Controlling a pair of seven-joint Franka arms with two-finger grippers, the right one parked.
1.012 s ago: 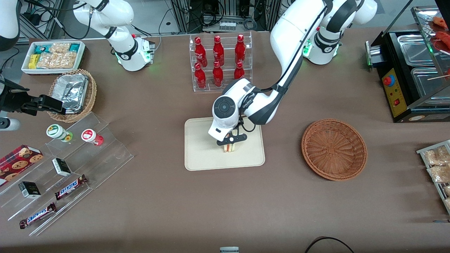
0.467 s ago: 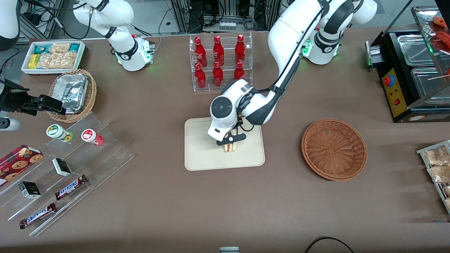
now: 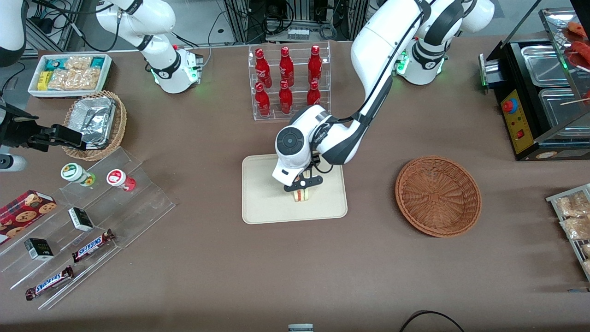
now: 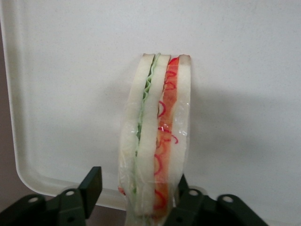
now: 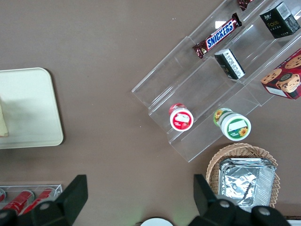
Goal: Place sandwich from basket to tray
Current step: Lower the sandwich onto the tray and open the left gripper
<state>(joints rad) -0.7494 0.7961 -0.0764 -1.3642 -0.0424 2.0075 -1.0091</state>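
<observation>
A: One sandwich (image 3: 302,195), standing on edge on the tray (image 3: 262,203), about midway across from side to side and closer to the tray's front-camera edge than to its bottle-rack edge.

B: Gripper (image 3: 303,183)?

A: Directly above the sandwich, over the tray. In the wrist view the gripper (image 4: 136,195) has its jaws spread a bit wider than the sandwich (image 4: 155,141). One finger (image 4: 91,186) stands clear of the green-filling side, with tray surface showing between them. The other finger (image 4: 188,200) sits just beside the red-filling side; cannot tell if it touches.

B: So it isn't gripping?

A: Not clamped, jaws apart, nothing squeezed. Sandwich is upright, bread slices vertical, clear wrap visible over it.

B: Basket?

A: Bare inside, well apart from the tray, toward the working arm's end of the table.

B: Anything else close by?

A: Clear rack of red bottles (image 3: 288,80) sits farther from the front camera than the tray. Stepped clear display with snack bars (image 3: 90,246) and two small jars (image 3: 78,174) lies toward the parked arm's end of the table, as does a tan basket with a foil container (image 3: 94,121).
</observation>
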